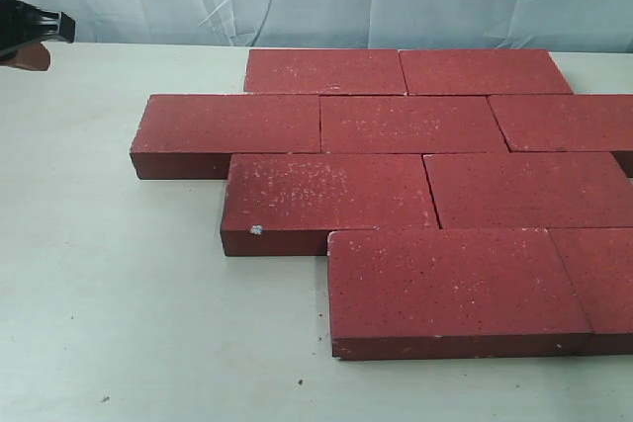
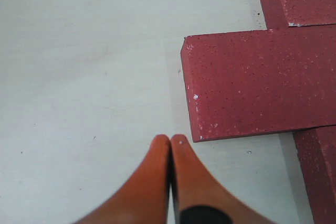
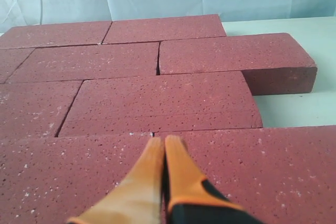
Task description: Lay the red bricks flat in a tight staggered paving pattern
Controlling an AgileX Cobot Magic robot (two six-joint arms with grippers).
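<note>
1. Nine red bricks lie flat on the pale table in four rows. Each row is shifted about half a brick against the one behind it, so the staggered bond is already laid out.
2. Most seams look shut. In the right wrist view a thin dark gap shows between two end-to-end bricks, and in the exterior view the joint in the third row runs a little askew.
3. The left gripper has its orange fingers pressed together with nothing between them. It hangs over bare table just off the end of a projecting brick. In the exterior view it sits at the far left edge, well apart from the paving.
4. The right gripper is likewise closed and empty, poised well above the top face of the bricks. Its tips do not touch the surface, and the exterior view does not show it.
5. Judged from this, laying is done and the step in hand is tightening or checking the pattern.
6. A next move would call for a closed-finger push on a brick's outer end, square to the seam and gentle enough not to skew the neighbours. These rough bricks should slide rather than tip.
</note>
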